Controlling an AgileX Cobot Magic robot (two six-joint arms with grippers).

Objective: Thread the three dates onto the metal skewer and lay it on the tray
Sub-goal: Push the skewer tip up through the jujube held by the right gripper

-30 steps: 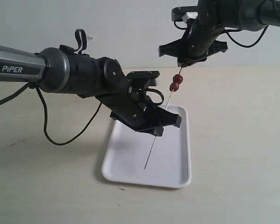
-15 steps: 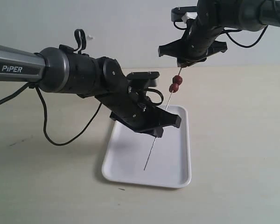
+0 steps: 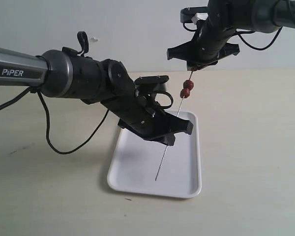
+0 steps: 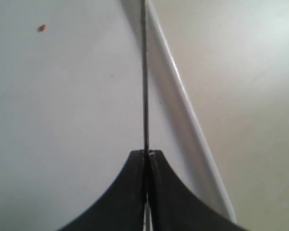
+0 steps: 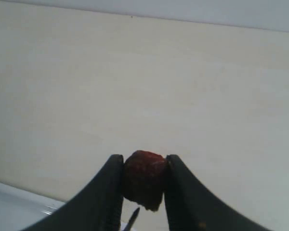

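This looks like a robotics lab's test bench: a bare, pale counter [image 3: 255, 162] runs up to a blank light wall [image 3: 128, 29]. Two black machine arms reach over it, the left arm [image 3: 64, 73] lettered PIPER and the right arm [image 3: 255, 12] opposite. Loose cables [image 3: 47, 135] dangle from them, with a plain white tray [image 3: 137, 169] below.

Dark-red dates [image 3: 189, 84] below the black right gripper [image 3: 195, 65]; grey skewer [image 3: 161, 162] in the black left gripper [image 3: 168, 139]; plain white tray [image 3: 135, 169]; beige table [image 3: 250, 152].
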